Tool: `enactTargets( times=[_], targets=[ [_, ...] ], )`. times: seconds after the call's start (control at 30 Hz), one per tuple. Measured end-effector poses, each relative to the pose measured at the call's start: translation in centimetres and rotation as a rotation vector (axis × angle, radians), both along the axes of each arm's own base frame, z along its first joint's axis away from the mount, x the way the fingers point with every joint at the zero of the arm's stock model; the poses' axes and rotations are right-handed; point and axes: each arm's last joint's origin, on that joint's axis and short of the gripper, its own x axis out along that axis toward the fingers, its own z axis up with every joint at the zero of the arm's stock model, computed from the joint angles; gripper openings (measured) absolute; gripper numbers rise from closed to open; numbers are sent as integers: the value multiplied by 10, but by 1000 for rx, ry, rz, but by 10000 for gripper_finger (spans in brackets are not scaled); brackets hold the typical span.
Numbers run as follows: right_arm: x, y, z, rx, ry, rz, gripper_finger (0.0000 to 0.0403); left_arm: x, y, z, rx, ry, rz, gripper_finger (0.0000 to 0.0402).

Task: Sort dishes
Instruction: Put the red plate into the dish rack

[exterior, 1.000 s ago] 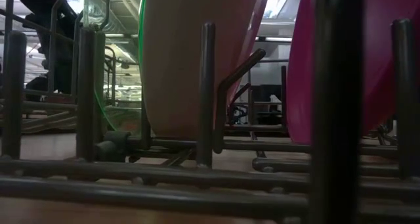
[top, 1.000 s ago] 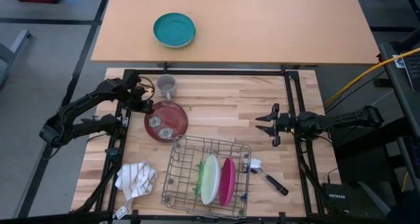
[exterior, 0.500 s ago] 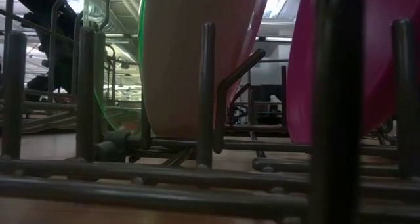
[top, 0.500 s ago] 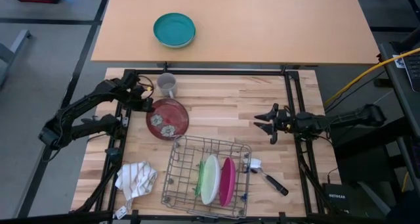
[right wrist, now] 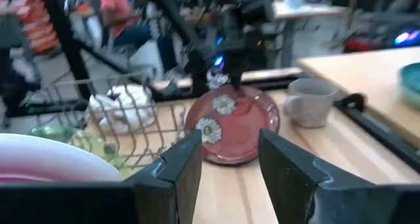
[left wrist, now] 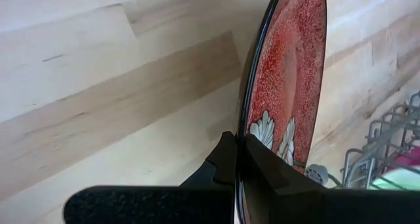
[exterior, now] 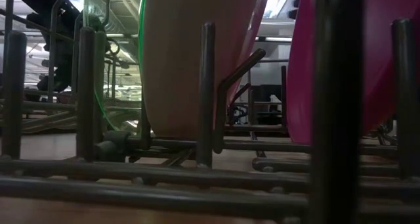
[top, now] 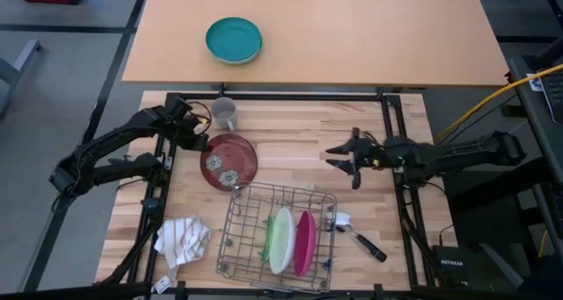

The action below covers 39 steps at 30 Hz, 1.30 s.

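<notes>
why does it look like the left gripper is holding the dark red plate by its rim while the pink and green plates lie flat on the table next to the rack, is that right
Partly. The left gripper does clamp the dark red plate at its rim, as the left wrist view shows. But the pink plate and green plate do not lie flat on the table: the high view shows them standing on edge inside the wire rack.

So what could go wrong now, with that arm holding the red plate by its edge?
The left gripper pinches only the rim of the red plate, so the plate might slip out and drop on the table. It hangs close to the mug and the dish rack; a swing could knock either one. The right gripper, open, points toward the plate, so the two arms could get in each other's way.
</notes>
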Motion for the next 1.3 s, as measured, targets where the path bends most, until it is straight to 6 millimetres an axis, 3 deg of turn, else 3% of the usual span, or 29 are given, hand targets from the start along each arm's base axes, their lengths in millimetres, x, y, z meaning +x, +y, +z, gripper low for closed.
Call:
enactTargets(
  times=[0.17, 0.3, 0.57, 0.77, 1.0, 1.3],
  targets=[
    [39, -23, 11, 10, 141, 53, 154, 7, 0, 2, 44, -32, -36, 1],
    [74, -54, 10, 62, 229, 117, 154, 12, 2, 5, 99, -73, -53, 0],
    [137, -117, 3, 128, 266, 272, 154, 22, 5, 10, 177, -142, -84, 0],
    [172, -152, -1, 157, 252, 320, 154, 28, 4, 12, 216, -180, -118, 0],
    [197, -164, -14, 176, 269, 345, 154, 34, 2, 15, 258, -216, -157, 0],
    [202, -166, -39, 233, 355, 337, 154, 45, 3, 23, 352, -294, -185, 0]
  ],
)
